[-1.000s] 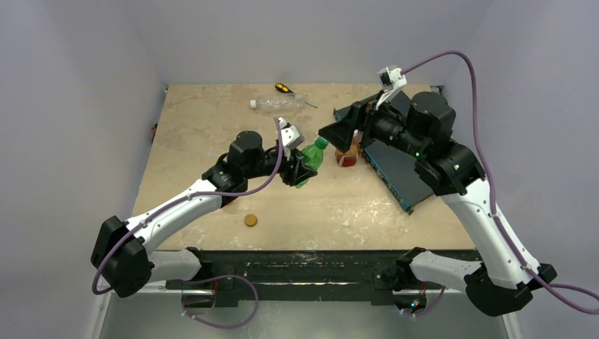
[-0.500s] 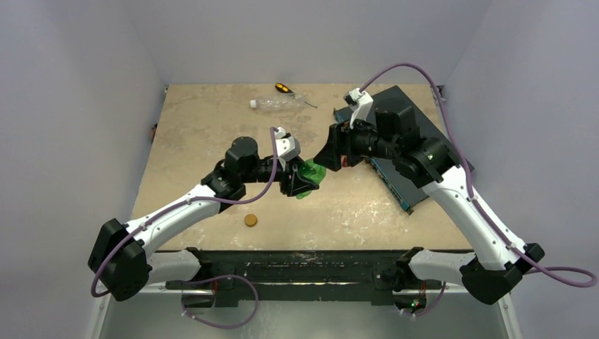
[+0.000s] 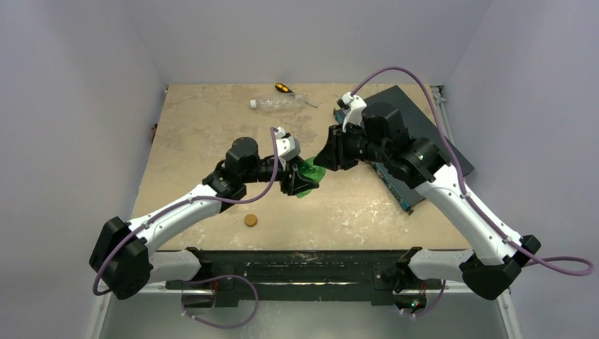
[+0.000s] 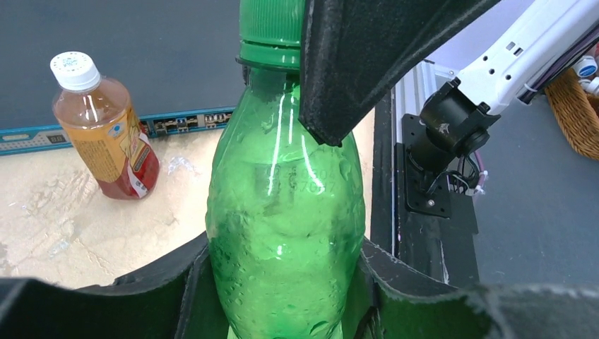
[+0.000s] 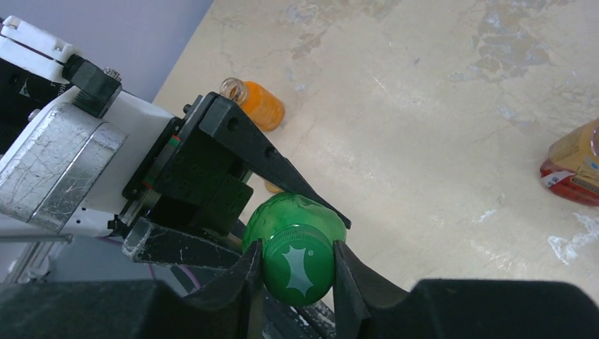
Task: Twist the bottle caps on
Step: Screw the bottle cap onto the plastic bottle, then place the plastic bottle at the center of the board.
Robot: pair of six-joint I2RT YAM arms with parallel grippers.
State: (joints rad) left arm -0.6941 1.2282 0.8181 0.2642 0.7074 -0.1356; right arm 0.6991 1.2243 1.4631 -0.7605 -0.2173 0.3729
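My left gripper (image 4: 282, 286) is shut on the body of a green bottle (image 4: 282, 205), which it holds tilted above the table (image 3: 212, 134). On the bottle's neck sits a dark green cap (image 5: 298, 267). Both fingers of my right gripper (image 5: 297, 256) press against the sides of that cap. In the top view the two grippers meet at the bottle (image 3: 308, 174). An amber bottle (image 4: 106, 141) with a white cap (image 4: 73, 70) stands behind. A loose orange cap (image 3: 250, 220) lies on the table. A clear bottle (image 3: 281, 103) lies at the back.
A black-and-yellow screwdriver (image 3: 283, 88) lies by the clear bottle. A dark flat box (image 3: 417, 131) fills the right side under my right arm. A small orange bottle (image 5: 260, 107) with an open neck shows beyond my left gripper.
My right arm came down to the green bottle and its jaws closed onto the cap. The left arm shifted the bottle slightly.
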